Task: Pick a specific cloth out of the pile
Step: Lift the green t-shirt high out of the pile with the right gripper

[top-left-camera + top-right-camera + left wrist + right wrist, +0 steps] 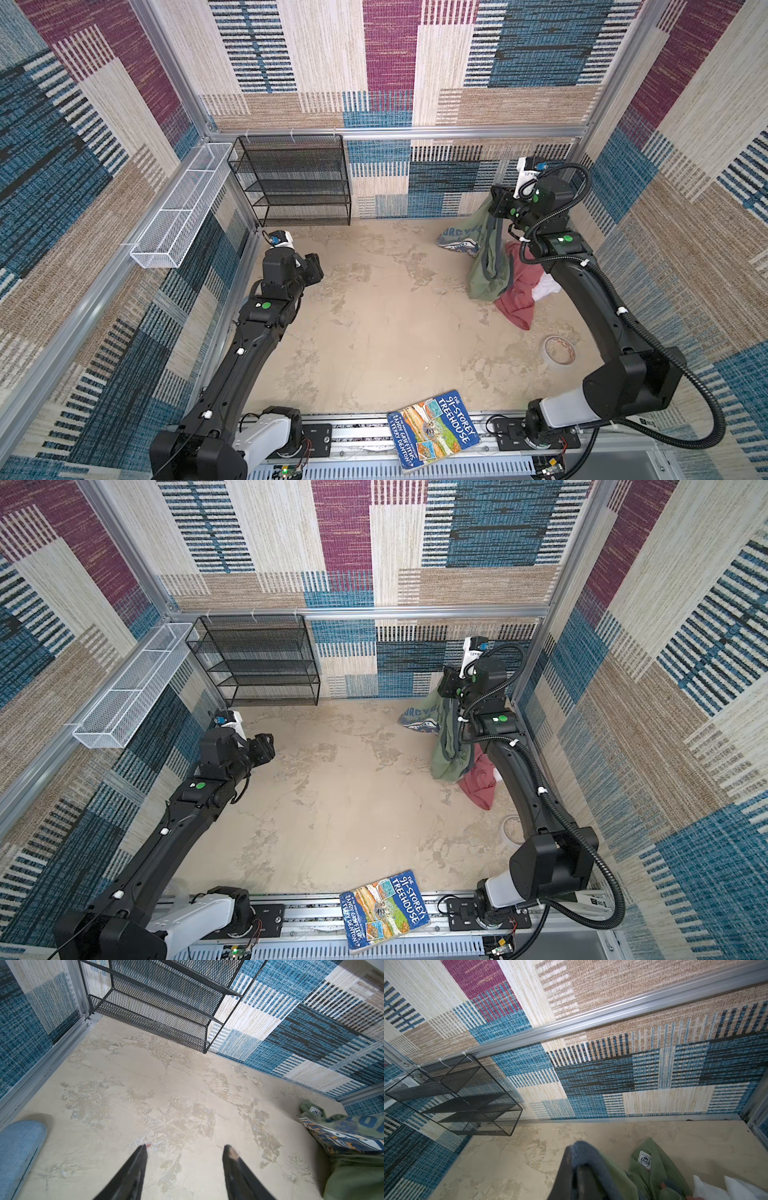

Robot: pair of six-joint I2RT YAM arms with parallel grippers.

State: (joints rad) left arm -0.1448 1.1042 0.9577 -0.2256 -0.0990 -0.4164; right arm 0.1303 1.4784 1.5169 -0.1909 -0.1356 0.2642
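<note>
Jaws of the left gripper point(185, 1147) stand spread above the bare counter point(374, 332) on the left, while at far right the raised right gripper point(495, 207), pinching its greyish collar, holds the olive-green cloth point(490, 266) hanging down beside the pile point(517, 299) of dusty-red and white garments.

Light is bright and even, with only soft shadows on the tabletop point(374, 332). Top views are sharp; in my wrist views my own jaws look blurred and the edges stretched.
</note>
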